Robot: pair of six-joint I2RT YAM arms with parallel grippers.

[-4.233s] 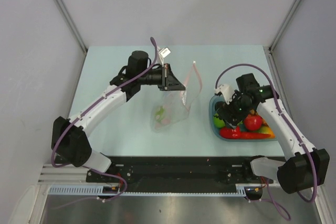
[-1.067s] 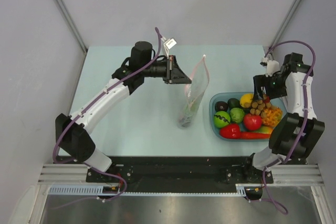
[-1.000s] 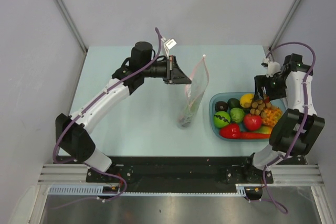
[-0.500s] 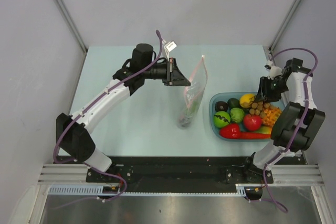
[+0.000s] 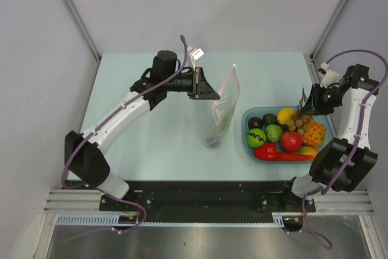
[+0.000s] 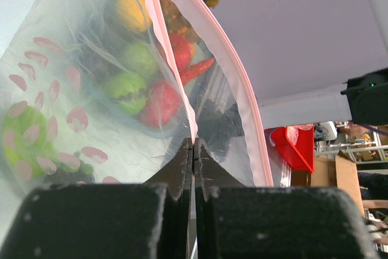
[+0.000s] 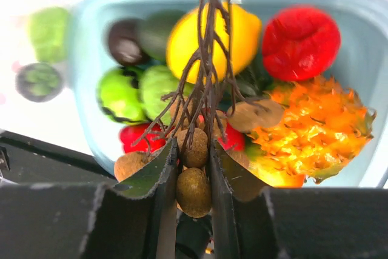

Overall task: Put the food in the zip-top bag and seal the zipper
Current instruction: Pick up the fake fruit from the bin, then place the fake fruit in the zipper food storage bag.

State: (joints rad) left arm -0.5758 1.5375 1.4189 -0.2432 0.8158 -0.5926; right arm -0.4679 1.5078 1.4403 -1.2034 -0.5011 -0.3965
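Note:
My left gripper [image 5: 213, 94] is shut on the upper edge of the clear zip-top bag [image 5: 223, 113] and holds it upright, mouth up. In the left wrist view that gripper [image 6: 194, 150] pinches the near side of the pink zipper [image 6: 162, 47]; the far side stands apart, so the mouth gapes. A green food piece [image 5: 213, 139] lies at the bag's bottom. My right gripper [image 5: 308, 108] is shut on the brown grape cluster [image 5: 297, 123] above the tray. From the right wrist, its jaws [image 7: 194, 156] clamp two brown grapes [image 7: 195, 147], stem pointing away.
The light blue tray [image 5: 245, 127] sits at the right of the table. It holds a lemon [image 5: 285, 115], an orange pineapple [image 5: 314, 131], a red fruit [image 5: 291, 141], green pieces [image 5: 256, 137] and a red pepper [image 5: 276, 154]. The right wall post stands close behind my right wrist.
My right gripper has closed on the grape cluster, and its wrist has swung back to the right, tipping the cluster up. The left arm and the bag have stayed still.

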